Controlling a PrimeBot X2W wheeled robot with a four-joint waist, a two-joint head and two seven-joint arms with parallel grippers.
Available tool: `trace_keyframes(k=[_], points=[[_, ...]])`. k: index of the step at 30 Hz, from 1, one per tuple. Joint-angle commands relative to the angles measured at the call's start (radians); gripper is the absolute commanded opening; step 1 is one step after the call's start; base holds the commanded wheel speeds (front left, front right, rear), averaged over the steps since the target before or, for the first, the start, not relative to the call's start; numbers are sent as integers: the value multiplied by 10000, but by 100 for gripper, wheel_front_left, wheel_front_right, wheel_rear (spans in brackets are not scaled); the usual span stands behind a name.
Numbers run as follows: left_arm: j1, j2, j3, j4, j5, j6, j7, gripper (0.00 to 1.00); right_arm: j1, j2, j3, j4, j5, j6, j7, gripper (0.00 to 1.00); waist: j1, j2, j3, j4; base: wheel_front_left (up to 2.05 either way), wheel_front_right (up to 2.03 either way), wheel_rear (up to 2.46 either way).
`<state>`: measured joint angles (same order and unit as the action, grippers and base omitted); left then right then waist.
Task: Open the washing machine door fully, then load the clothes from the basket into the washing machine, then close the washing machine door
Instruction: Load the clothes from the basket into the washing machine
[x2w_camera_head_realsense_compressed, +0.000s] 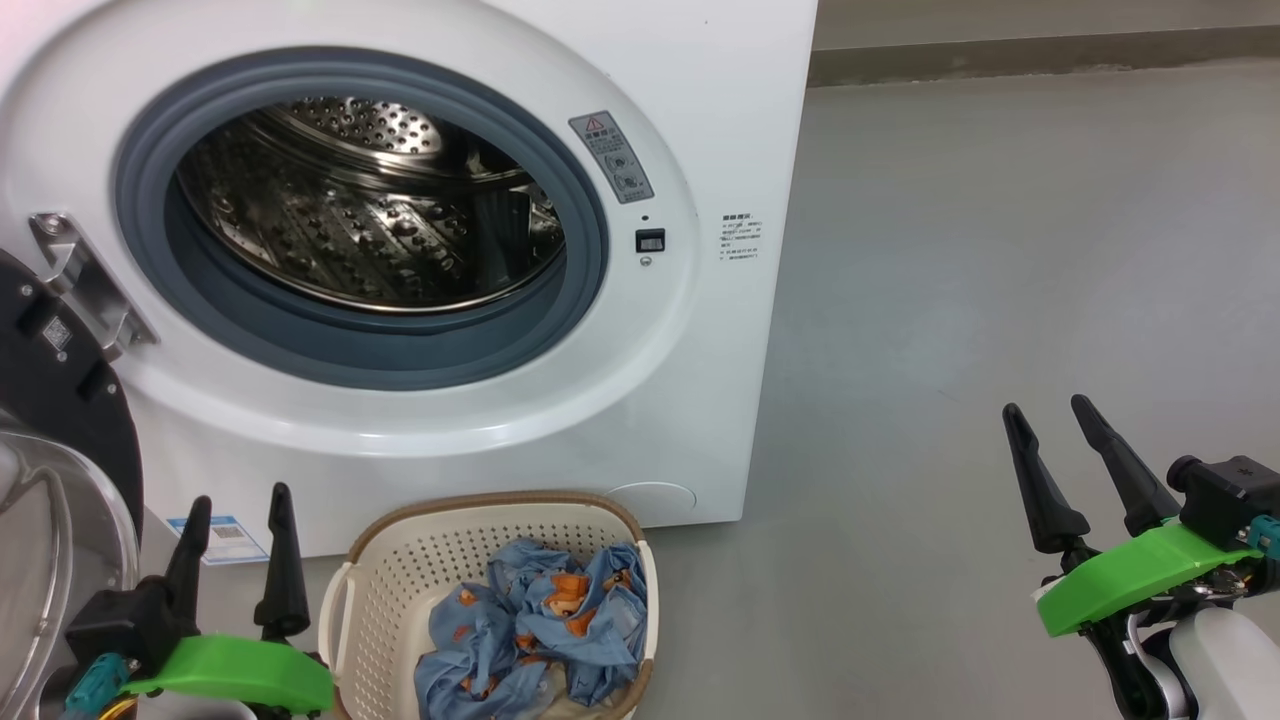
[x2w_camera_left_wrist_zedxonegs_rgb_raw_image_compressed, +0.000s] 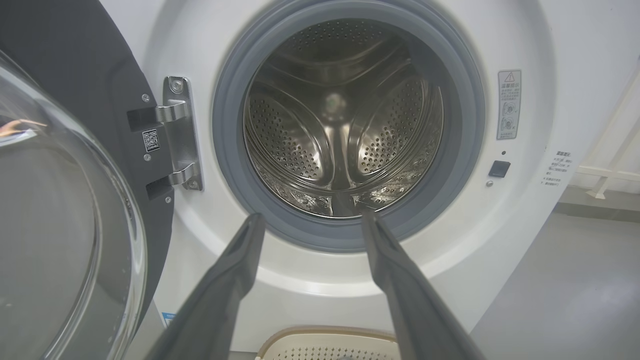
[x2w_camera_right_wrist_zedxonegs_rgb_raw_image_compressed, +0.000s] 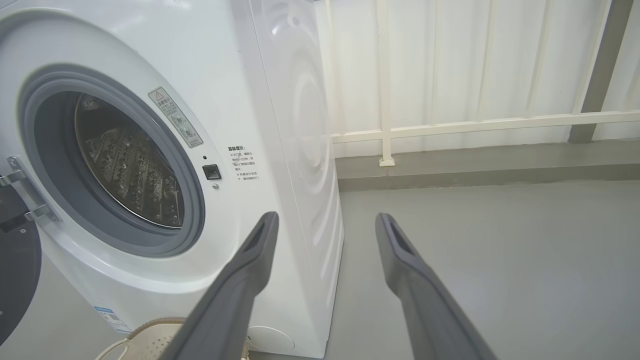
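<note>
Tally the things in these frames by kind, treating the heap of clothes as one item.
washing machine: 1
washing machine door: 1, swung open
basket: 1
clothes: 1 heap in the basket; the separate pieces cannot be counted
claws: 2, the left claw and the right claw, both open and empty
Total: 6

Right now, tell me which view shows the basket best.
The head view: the basket shows nearly whole before the washing machine, clothes heaped inside. The left wrist view catches its far rim at the bottom edge; the right wrist view, one corner and handle.
</note>
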<state>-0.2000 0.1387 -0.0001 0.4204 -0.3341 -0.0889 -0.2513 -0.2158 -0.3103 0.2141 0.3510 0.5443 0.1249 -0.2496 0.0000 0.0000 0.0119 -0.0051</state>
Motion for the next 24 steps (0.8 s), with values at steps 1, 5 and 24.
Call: trace_keyframes(k=[1,5,24], points=[[-371,183,353,-172,57,-62,-105,100,-137,-114,110,-238,-180,58,-122,100,0,0,15,-2,0,0,0],[-381,170,363,-166,69,-73,-105,100,-145,-117,109,-243,-184,58,-122,100,0,0,34,-5,0,0,0],[-536,140,305,8,162,-146,-105,100,-314,-167,229,-193,-87,58,-122,100,0,0,422,-86,0,0,0]])
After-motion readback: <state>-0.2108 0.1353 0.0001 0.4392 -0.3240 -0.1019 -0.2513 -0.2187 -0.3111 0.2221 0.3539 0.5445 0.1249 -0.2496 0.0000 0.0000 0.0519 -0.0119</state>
